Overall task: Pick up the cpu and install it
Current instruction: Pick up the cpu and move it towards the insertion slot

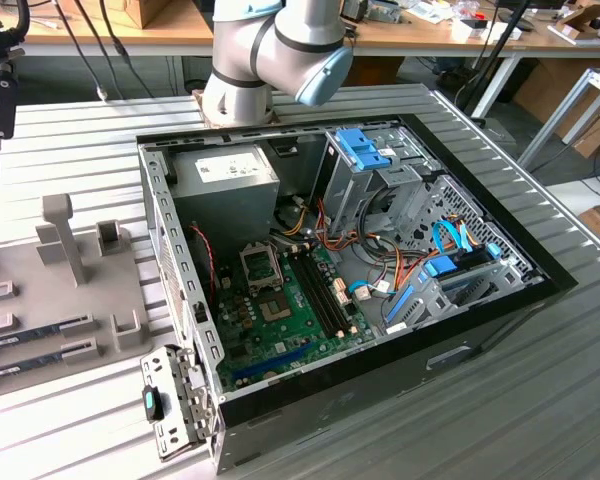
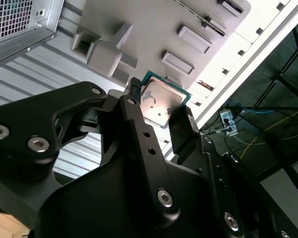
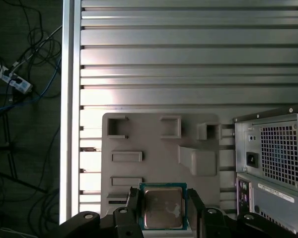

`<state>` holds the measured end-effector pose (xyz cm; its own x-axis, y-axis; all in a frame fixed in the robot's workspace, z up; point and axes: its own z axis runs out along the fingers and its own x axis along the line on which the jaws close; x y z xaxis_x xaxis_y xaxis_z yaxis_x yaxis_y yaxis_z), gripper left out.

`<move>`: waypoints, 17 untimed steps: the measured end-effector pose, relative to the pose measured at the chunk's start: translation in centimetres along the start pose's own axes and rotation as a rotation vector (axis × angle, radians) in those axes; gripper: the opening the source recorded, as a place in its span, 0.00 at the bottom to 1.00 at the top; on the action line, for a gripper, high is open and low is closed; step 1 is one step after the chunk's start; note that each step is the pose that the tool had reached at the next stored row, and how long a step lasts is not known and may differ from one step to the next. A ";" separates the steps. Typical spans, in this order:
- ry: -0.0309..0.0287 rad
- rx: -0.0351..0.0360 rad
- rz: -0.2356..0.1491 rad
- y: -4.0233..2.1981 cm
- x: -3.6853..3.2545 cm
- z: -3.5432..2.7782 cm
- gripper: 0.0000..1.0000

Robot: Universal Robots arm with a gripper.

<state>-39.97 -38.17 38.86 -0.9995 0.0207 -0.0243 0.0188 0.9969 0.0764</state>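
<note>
Claw (image 3: 163, 199) is pinched narrow on the cpu (image 3: 163, 212), with a black finger (image 3: 133, 210) on each side edge and the silver lid facing the camera in both wrist views. It hangs well above the grey holder tray (image 3: 146, 136) on the ribbed metal table (image 3: 188, 59), near the open PC case (image 1: 360, 250). A power strip (image 3: 12, 79) and cables lie on the floor past the table edge. In the exterior view the arm's grey joint (image 1: 270, 50) sits at the case's far side.
</note>
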 end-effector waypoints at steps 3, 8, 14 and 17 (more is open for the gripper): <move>-0.0001 0.0000 0.000 0.00 -0.19 0.01 0.47; -0.0002 -0.0001 0.000 0.01 -0.54 0.02 0.47; 0.0000 0.0000 0.000 0.02 -0.96 0.03 0.47; -0.0001 0.0000 0.000 0.02 -1.16 0.03 0.47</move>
<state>-38.81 -38.17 38.86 -0.9995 0.0207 -0.0244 0.0187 0.9969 0.0764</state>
